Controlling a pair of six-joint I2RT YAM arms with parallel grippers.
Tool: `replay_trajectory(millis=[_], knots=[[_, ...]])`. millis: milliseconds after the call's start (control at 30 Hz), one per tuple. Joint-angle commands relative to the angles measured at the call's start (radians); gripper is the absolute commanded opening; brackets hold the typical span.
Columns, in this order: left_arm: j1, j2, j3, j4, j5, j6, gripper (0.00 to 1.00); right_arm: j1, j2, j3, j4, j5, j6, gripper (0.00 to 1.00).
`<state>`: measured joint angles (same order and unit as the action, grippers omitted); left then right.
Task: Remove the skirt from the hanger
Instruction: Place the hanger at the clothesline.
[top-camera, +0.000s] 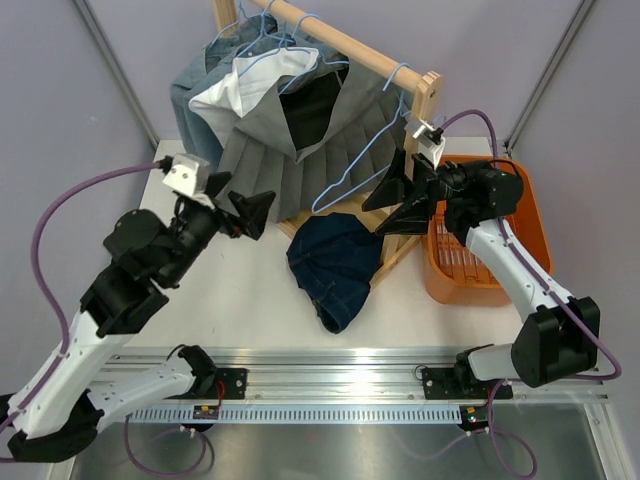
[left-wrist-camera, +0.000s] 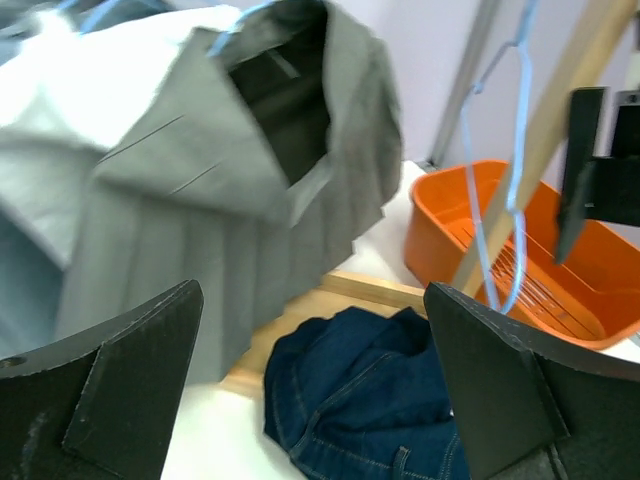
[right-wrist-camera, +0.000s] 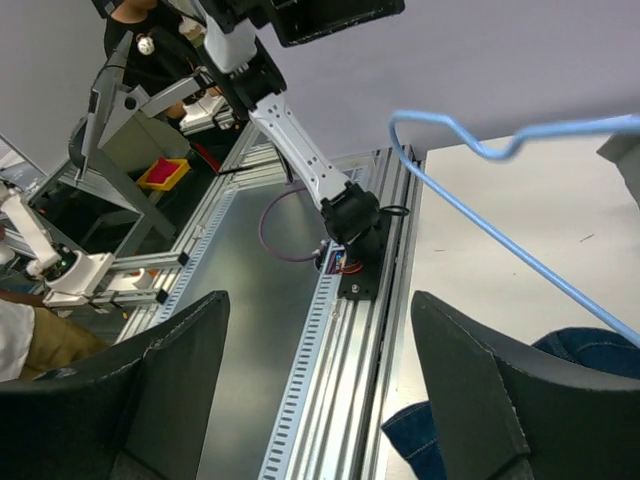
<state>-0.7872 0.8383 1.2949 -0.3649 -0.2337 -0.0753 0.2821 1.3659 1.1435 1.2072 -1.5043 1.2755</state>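
A dark blue denim skirt (top-camera: 335, 262) (left-wrist-camera: 370, 400) lies crumpled on the table in front of the wooden rack, with nothing gripping it. A bare light blue hanger (top-camera: 356, 166) (left-wrist-camera: 519, 150) (right-wrist-camera: 500, 232) hangs from the right end of the rod (top-camera: 340, 40). My left gripper (top-camera: 245, 197) (left-wrist-camera: 312, 300) hovers open and empty to the left of the denim skirt, in front of a grey pleated skirt (top-camera: 290, 150) (left-wrist-camera: 230, 190) on the rack. My right gripper (top-camera: 372, 218) (right-wrist-camera: 320, 305) is open and empty just right of the hanger's lower end.
An orange basket (top-camera: 530, 230) (left-wrist-camera: 470, 200) stands at the right, behind my right arm. A white garment (top-camera: 230, 90) and a blue denim one (top-camera: 195, 85) hang at the left of the rack. The rack's wooden base (left-wrist-camera: 370, 288) lies under the hanging clothes.
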Motion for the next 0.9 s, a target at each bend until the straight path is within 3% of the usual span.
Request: replay_trajectory(millis=[0,167,367,400,433,500,533,567,633,700,767,800,867], knots=[[0.003,-0.085,-0.049,-0.031,-0.157,-0.058,0.97,0.02,-0.019,0.077,0.35,-0.189,0.142,0.81],[0.003,-0.156,-0.072,-0.06,-0.21,-0.077,0.98,0.065,-0.022,0.321,0.347,-0.188,0.251,0.81],[0.003,-0.12,-0.025,-0.08,-0.197,-0.049,0.99,0.138,0.021,0.585,0.307,-0.183,0.389,0.83],[0.003,-0.104,-0.017,-0.08,-0.196,-0.038,0.99,0.146,0.031,0.628,0.251,-0.15,0.383,0.97],[0.003,-0.094,-0.01,-0.08,-0.193,-0.034,0.99,0.147,0.041,0.672,-0.031,-0.119,0.281,0.99],[0.003,-0.068,0.012,-0.078,-0.182,-0.018,0.99,0.15,0.07,0.876,-0.423,-0.018,0.065,1.0],[0.003,-0.061,0.02,-0.08,-0.176,-0.014,0.99,0.15,0.078,0.95,-0.791,0.024,-0.21,0.99],[0.005,-0.053,0.03,-0.083,-0.17,-0.011,0.99,0.155,0.1,1.12,-0.993,0.073,-0.381,0.99],[0.005,-0.036,0.053,-0.086,-0.165,-0.003,0.99,0.167,0.149,1.261,-1.398,0.257,-0.712,0.99],[0.003,-0.036,0.066,-0.089,-0.165,0.003,0.99,0.193,0.16,1.299,-1.515,0.39,-0.833,0.99],[0.005,-0.048,0.066,-0.097,-0.179,0.006,0.99,0.239,0.157,1.288,-1.817,0.519,-1.196,0.99],[0.003,-0.056,0.057,-0.104,-0.188,0.005,0.99,0.338,0.144,1.258,-1.916,0.744,-1.489,1.0],[0.003,-0.085,0.041,-0.111,-0.208,-0.006,0.99,0.431,0.067,1.059,-2.008,0.922,-1.678,0.99]])
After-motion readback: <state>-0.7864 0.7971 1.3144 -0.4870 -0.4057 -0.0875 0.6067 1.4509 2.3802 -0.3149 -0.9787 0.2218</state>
